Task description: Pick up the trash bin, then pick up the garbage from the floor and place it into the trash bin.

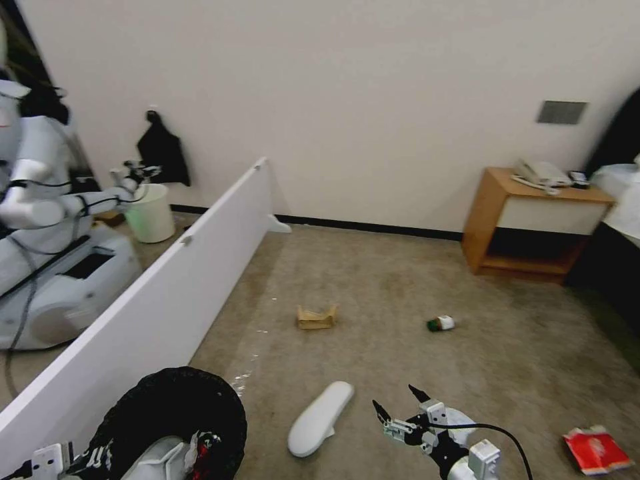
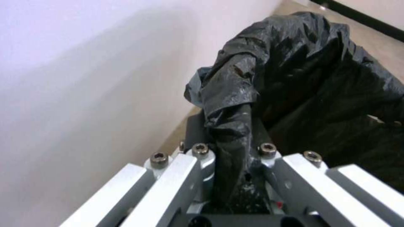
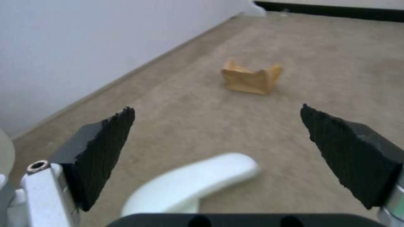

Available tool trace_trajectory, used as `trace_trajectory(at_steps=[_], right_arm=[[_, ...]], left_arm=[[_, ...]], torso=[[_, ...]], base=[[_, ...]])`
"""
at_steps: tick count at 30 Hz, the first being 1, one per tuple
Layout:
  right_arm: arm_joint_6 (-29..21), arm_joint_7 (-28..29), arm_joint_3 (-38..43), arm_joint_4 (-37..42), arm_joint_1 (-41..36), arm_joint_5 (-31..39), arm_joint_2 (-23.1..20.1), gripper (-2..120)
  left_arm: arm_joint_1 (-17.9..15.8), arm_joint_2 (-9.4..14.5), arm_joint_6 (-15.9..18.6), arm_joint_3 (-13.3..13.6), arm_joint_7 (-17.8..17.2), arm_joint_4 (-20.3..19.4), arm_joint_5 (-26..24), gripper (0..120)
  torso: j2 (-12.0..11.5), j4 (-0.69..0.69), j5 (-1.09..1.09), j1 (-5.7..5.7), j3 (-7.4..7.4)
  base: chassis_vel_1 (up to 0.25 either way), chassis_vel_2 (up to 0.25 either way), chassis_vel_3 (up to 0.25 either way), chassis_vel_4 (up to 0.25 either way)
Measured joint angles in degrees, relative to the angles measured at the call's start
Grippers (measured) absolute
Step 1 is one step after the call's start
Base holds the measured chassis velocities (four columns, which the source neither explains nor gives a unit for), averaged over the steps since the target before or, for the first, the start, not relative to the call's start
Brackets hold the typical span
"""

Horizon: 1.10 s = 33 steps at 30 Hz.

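Your round trash bin (image 1: 175, 420), lined with a crinkled black plastic bag, sits at the lower left beside the white partition, with a white item and something red inside it. On the carpet you have 1 white slipper (image 1: 321, 417) lying just right of the bin, a torn brown paper bag (image 1: 316, 317) farther out, a small green-capped bottle (image 1: 441, 324) on its side to the right, and a crumpled red packet (image 1: 596, 450) at the lower right.

A wooden nightstand (image 1: 533, 223) stands against the plain white wall (image 1: 373, 100), on beige carpet (image 1: 413, 280), well right of a white partition board (image 1: 167, 280).
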Motion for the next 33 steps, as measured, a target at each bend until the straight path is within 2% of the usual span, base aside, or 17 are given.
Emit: trace_trajectory(at_steps=[16, 20, 28, 33], right_arm=[[-0.92, 0.08, -0.79, -0.27, 0.61, 0.17, -0.24, 100], [-1.34, 0.34, -0.76, -0.27, 0.52, -0.16, -0.38, 100], [-5.87, 3.24, -0.05, 0.18, -0.53, -0.04, -0.22, 100], [-6.91, 3.81, 0.77, 0.28, -0.86, 0.33, -0.24, 100]], left_arm=[[-0.16, -0.22, -0.88, 0.27, -0.07, 0.50, 0.61, 5], [-0.18, -0.34, -1.01, 0.45, -0.01, 0.50, 1.00, 5], [-0.37, -0.23, -0.87, 0.63, -0.01, 0.38, 1.10, 5], [-0.48, -0.12, -0.70, 0.69, 0.02, 0.34, 0.90, 5]], torso=[[0.00, 0.01, 0.00, 0.00, 0.00], [0.00, -0.04, 0.00, 0.00, 0.00], [0.00, -0.01, 0.00, 0.00, 0.00], [0.00, 0.00, 0.00, 0.00, 0.00]], base=[[0.116, 0.106, 0.107, 0.103], [0.000, 0.000, 0.000, 0.000], [0.000, 0.000, 0.000, 0.000], [0.000, 0.000, 0.000, 0.000]])
